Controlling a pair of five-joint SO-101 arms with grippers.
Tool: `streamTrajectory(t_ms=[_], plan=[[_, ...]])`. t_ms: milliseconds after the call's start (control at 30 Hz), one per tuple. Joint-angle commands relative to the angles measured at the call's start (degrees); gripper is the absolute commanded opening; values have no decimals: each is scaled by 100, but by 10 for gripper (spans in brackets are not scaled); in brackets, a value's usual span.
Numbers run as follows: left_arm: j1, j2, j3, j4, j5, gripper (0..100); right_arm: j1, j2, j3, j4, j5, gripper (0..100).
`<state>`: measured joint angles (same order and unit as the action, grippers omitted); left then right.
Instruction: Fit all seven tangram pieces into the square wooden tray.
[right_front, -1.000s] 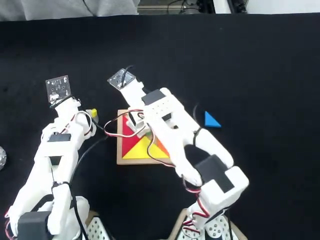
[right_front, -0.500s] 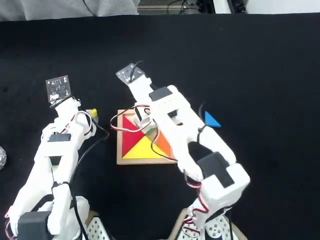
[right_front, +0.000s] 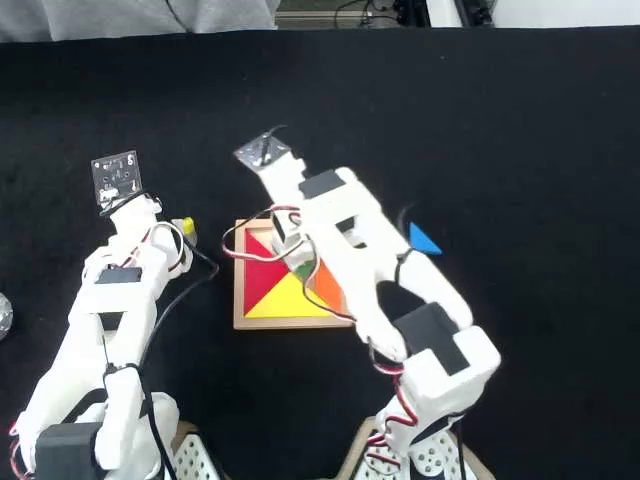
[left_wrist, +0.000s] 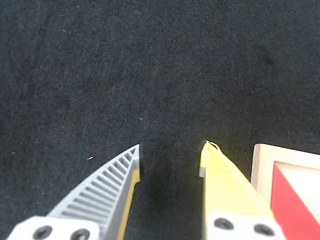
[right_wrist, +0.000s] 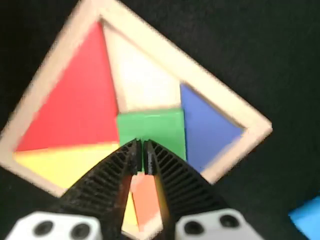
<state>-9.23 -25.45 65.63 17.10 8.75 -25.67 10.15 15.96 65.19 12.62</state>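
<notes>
Lying in the tray (right_wrist: 200, 85), the green square (right_wrist: 152, 125) sits under the right claw (right_wrist: 140, 147).

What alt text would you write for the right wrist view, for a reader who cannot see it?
The right pincer, shut, hangs over a square wooden tray holding a red triangle, a yellow triangle, a blue triangle, a green square and an orange piece, with one bare gap. A light blue piece lies outside it on black cloth.

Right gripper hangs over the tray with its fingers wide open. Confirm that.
Not quite. The right gripper does hang over the tray, but its fingers are shut, tips together above the green square. The right wrist view shows it.
</notes>
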Motion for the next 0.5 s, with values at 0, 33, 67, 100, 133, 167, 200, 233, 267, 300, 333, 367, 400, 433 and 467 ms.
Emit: streamTrajectory(t_ms=[0,33,67,100,133,167,200,233,267,300,333,367,400,433,467], plan=[[57,-176,-48,-70,-26,202,246,-382,-92,44,158,11],[57,-176,-48,-70,-26,202,246,-338,-57,-35,229,11],[57,-176,-48,-70,-26,202,255,-277,-57,-70,273,11],[57,-176,-48,-70,-26,202,264,-215,-57,-97,299,11],[57,-176,-48,-70,-26,202,264,-154,-84,-123,308,11],[57,-176,-48,-70,-26,202,255,-110,-92,-167,308,11],[57,-176,-48,-70,-26,202,237,-75,-92,-237,299,11],[57,-176,-48,-70,-26,202,229,-40,-92,-290,290,11],[57,-176,-48,-70,-26,202,229,-13,-92,-316,273,11],[57,-176,-48,-70,-26,202,229,4,-92,-360,264,11],[57,-176,-48,-70,-26,202,229,4,-84,-404,264,11],[57,-176,-48,-70,-26,202,229,-4,-84,-413,264,11],[57,-176,-48,-70,-26,202,229,-40,-84,-404,264,11],[57,-176,-48,-70,-26,202,229,-48,-92,-378,255,11],[57,-176,-48,-70,-26,202,229,-57,-101,-378,255,11]])
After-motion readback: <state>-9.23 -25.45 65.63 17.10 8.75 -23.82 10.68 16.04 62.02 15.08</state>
